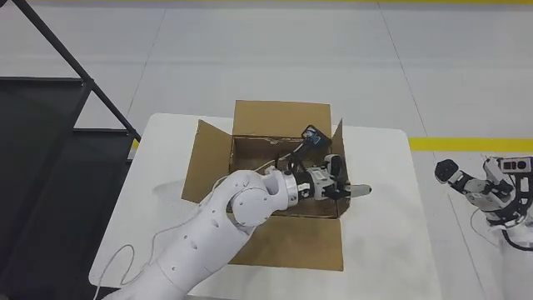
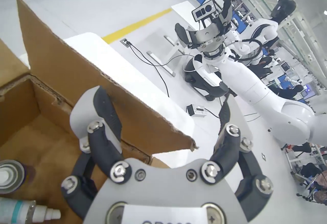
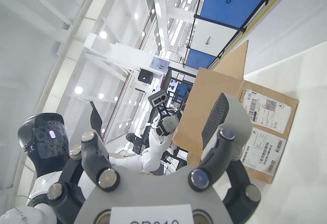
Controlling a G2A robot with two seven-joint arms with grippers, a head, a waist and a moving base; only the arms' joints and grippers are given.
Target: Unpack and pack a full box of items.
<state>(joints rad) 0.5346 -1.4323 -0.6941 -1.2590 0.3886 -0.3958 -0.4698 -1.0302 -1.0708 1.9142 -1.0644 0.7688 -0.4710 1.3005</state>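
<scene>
**Left gripper open across the box wall, right gripper open off the table**

Start with the white table (image 1: 379, 217). It carries one big thing, the cardboard box (image 1: 287, 246). The box sits mid-table with all four flaps thrown open, and its far flap reaches the table's far edge.

The left arm comes in from the near left corner of the table and crosses over the box. The left gripper (image 2: 162, 100) hangs at the box's right-hand wall with its jaws spread wide and nothing in them. One finger (image 2: 106, 112) is on the inside of the box. The other is on the outside, over the table, so the raised right flap (image 2: 84, 74) stands between them.

The right gripper (image 3: 158, 105) is well apart from all this, out past the table's right edge and clear of the tabletop. Its jaws are wide open too, and they hold nothing.

The box's outer side shows white shipping labels (image 3: 267, 110).

Now the contents. On the box floor there's a silver-topped can (image 2: 9, 176). Just beside it a white spray bottle (image 2: 23, 211) with a teal band lies on its side. The dark item with blue on it (image 1: 312, 136) above the box's far right corner is the left wrist's own camera.
</scene>
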